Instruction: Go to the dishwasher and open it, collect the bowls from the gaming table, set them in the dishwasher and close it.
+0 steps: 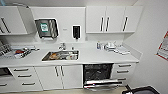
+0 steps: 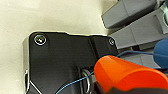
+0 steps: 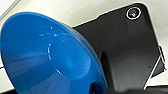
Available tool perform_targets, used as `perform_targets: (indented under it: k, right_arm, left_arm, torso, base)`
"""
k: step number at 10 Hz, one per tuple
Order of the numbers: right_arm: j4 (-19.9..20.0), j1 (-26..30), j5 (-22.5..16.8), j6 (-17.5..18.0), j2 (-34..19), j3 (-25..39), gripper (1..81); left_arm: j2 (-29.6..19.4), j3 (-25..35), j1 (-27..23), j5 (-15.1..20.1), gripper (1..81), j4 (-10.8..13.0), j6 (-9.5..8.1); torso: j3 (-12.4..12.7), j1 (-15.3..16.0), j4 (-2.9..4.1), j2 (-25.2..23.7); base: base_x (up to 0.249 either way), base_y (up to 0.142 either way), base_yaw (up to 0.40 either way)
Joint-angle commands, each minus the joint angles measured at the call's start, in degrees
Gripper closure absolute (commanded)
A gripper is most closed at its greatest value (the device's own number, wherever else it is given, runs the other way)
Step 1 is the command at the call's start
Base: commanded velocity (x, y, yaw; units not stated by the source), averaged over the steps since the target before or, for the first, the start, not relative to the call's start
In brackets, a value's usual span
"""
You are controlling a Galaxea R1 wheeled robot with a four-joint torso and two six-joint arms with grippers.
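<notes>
- At my right wrist the blue bowl [image 3: 50, 57] sits close against the camera, its hollow inside toward the lens. It looks carried by my right gripper, but I cannot tell from here whether the gripper is closed on it.
- At my left wrist an orange bowl [image 2: 127, 75] shows edge-on, with a blue curve [image 2: 161, 52] beside it that may be the other bowl. I read the orange one as held by the left gripper, though I cannot tell how the gripper stands there either.
- Out ahead, the dishwasher [image 1: 98, 76] is set under the bench [image 1: 100, 58], to the right of the sink [image 1: 61, 55]. Its door [image 1: 101, 84] is dropped open and the dark inside is exposed.
- White cabinets [image 1: 60, 76] stand to its left, drawers [image 1: 123, 70] to its right. A dark chair [image 1: 142, 90] stands near the door's right corner.
- I judge the step to be bringing both bowls to the open machine, and I appear to be some way back from it.
- To do it well I would approach square to the opening, stay left of the chair, and stop short of the lowered door.
- I would keep both wrists level so neither bowl slips, then bend and load one arm at a time.
</notes>
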Motion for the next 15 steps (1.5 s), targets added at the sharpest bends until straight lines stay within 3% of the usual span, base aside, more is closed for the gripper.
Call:
perform_targets:
  k: [1, 15]
  right_arm:
    - [-1.2, 2.2, -1.7, -0.2, -0.6, 0.8, 81.1]
    - [-1.3, 2.1, -1.7, -0.2, -0.7, 0.7, 81.1]
  left_arm:
    - [-1.8, 0.5, -1.9, 1.3, 81.1, 0.0, 0.04]
    - [-1.5, 0.5, -1.7, 1.2, 81.1, 0.0, 0.12]
  torso:
    - [0.0, 0.0, 0.00, 0.0]
    - [0.0, 0.0, 0.00, 0.0]
  base:
    - [0.084, 0.068, 0.000]
    - [0.097, 0.010, 0.000]
